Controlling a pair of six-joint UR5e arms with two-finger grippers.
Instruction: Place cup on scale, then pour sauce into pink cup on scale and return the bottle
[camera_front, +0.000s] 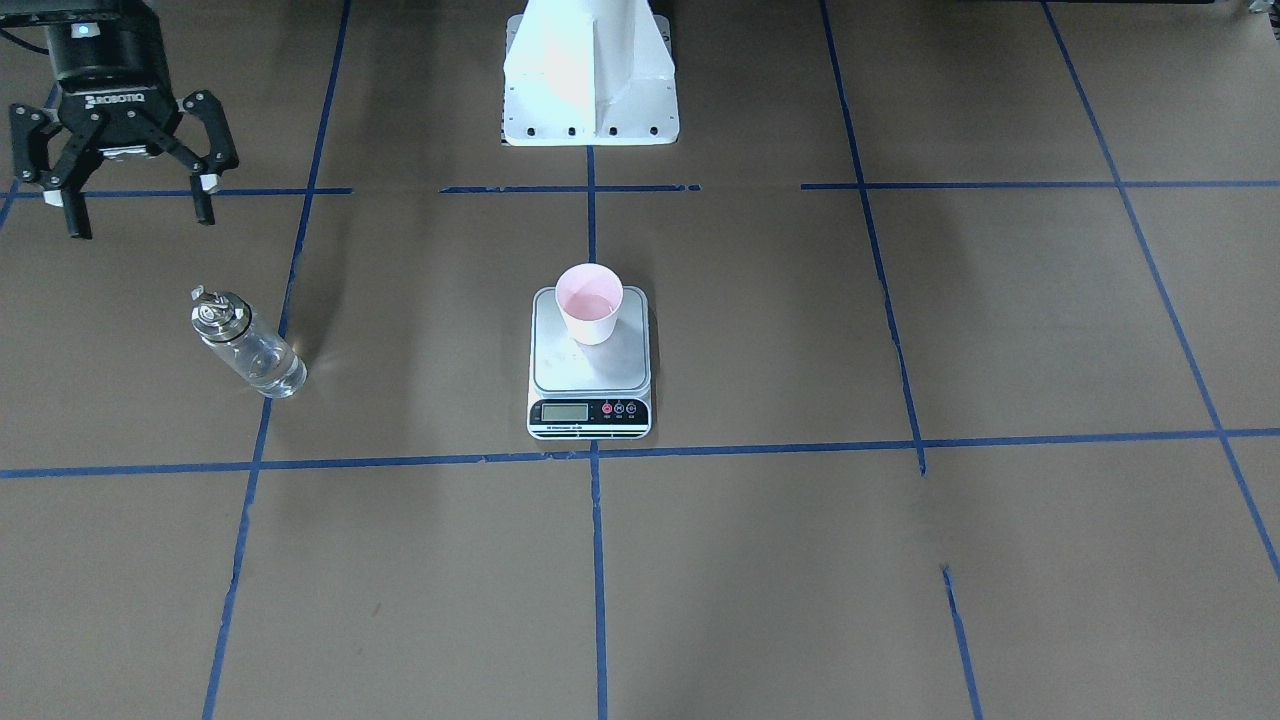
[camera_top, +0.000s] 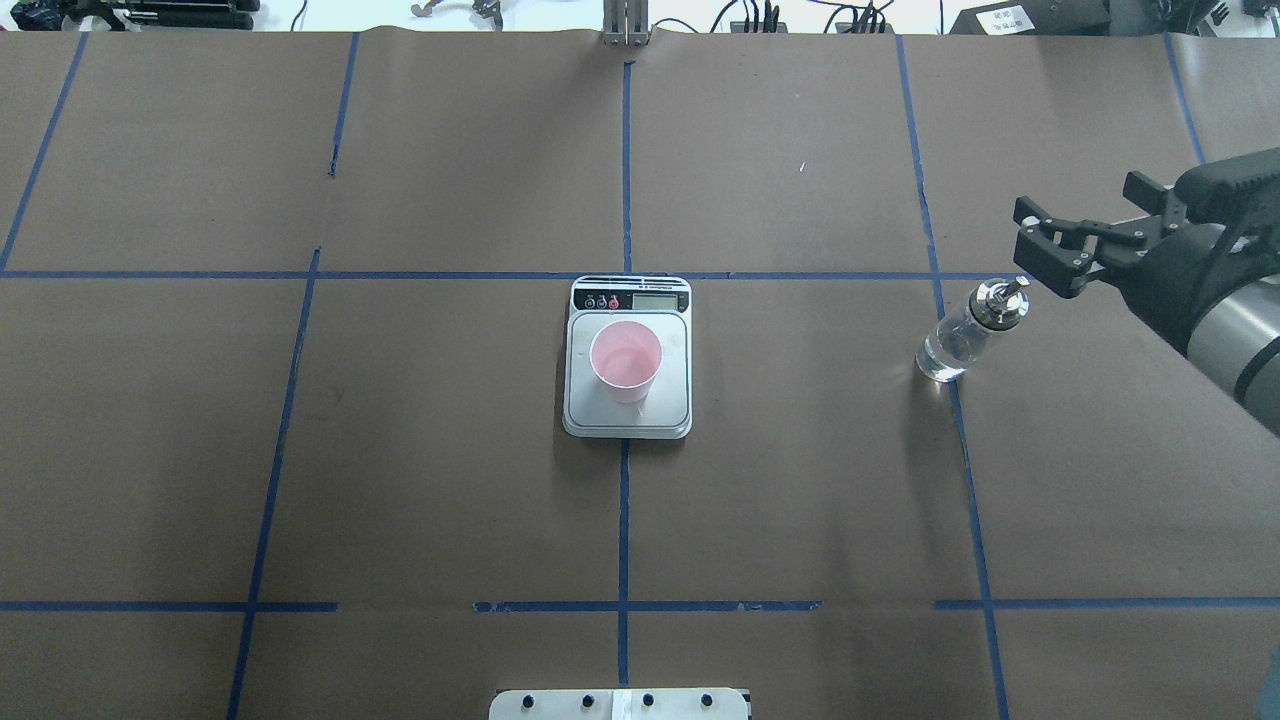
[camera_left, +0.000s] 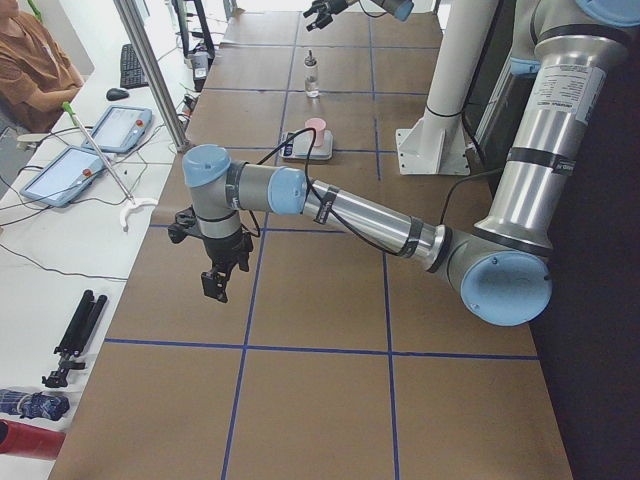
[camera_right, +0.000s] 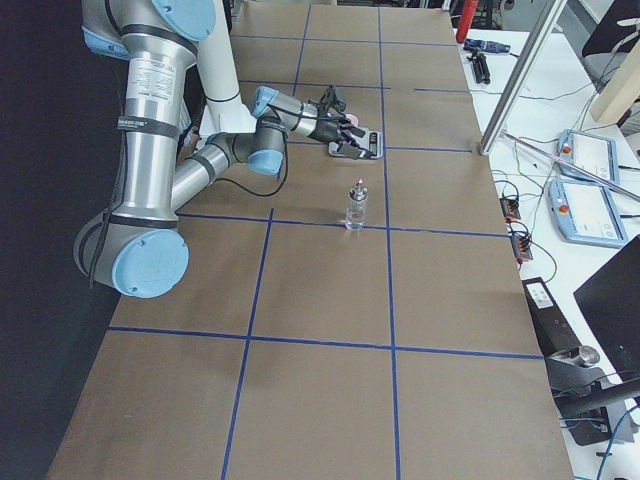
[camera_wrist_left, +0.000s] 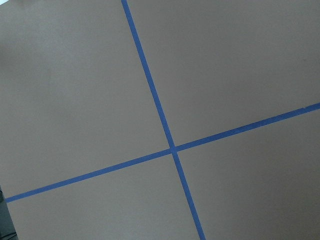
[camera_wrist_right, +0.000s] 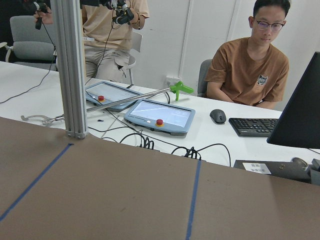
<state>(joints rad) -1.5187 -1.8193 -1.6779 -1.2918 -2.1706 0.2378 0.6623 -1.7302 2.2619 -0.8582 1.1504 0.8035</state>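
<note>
- The right pincer (camera_front: 140, 215) is spread wide and holds nothing. It hangs above the table, aimed outward and slanting down, which suits a sideways grab on something upright.
- The bottle (camera_front: 248, 345) stands upright on the table, just ahead of and below this pincer's fingertips (camera_top: 1040, 228). It touches neither of them. Its metal spout is the part nearest the pincer.
- The gap between the fingers looks wider than the bottle's body, so I judge the pincer could close around the glass or pull away from it. The pictures do not show which step this is.
- Clear liquid (camera_top: 945, 358) fills the lower part of the bottle.
- Further out toward mid-table, well apart from the pincer, the cup (camera_front: 590, 303) sits upright on the scale (camera_front: 590, 385). It stands toward the end away from the display, so the readout is uncovered.
- The cup step therefore looks done. Whether the cup already holds liquid is too faint to tell.
- The left pincer (camera_left: 215, 275) hangs pointing down over the bare table (camera_front: 800, 550), far from the scale. I judge it is parked out of the way. Its wrist view shows only a cross of blue tape (camera_wrist_left: 172, 149), but its jaws stand wide open.
</note>
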